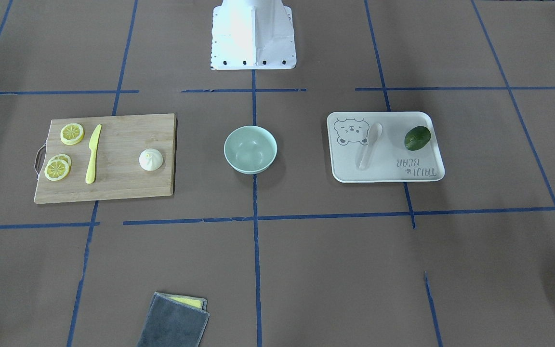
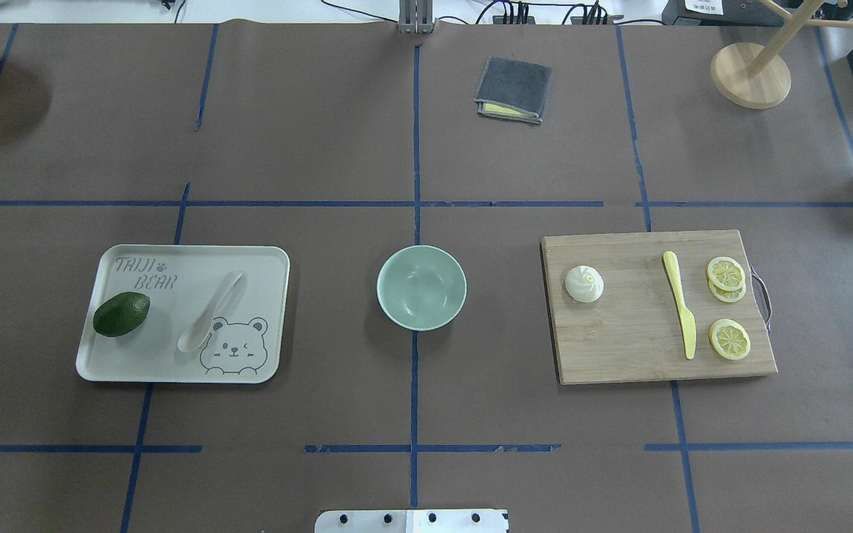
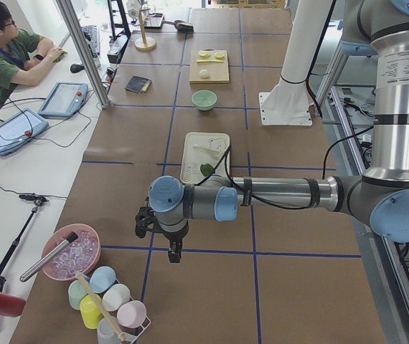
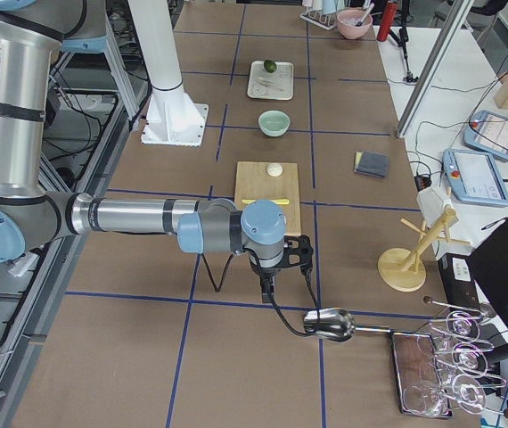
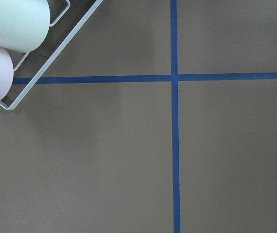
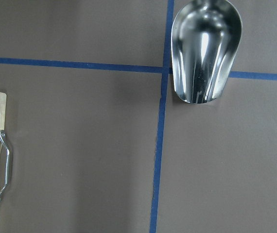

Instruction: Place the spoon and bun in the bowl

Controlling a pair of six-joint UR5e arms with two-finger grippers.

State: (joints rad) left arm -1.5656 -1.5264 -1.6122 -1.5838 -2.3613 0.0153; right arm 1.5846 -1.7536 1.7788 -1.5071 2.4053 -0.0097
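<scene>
Spoon and bun both lie outside the bowl, which stands upright in the middle of the bench with its pale mint inside bare. On my left, a cream tray printed with a bear holds the spoon and a dark green oval fruit, lying near each other but not touching. The spoon is white and slightly translucent, scoop up, and lies at a slant with its short handle toward the far side of the tray. On my right, a wooden cutting board carries the bun at the edge nearest the bowl. The bun is round and cream-white, with its pleated top upward. A yellow plastic knife lies farther along the board, and lemon slices sit by the end with the metal handle. A folded grey cloth lies on the far side of the bench, well apart from all this. Nothing stands between the bowl and either the tray or the board. My left hand hangs over bare bench at the left end, near a rack of pastel cups and well apart from the tray. My right hand hangs past the board's handle end, near a shiny metal scoop. Both hands show only in the side views, so I cannot tell whether either is released or clenched.
</scene>
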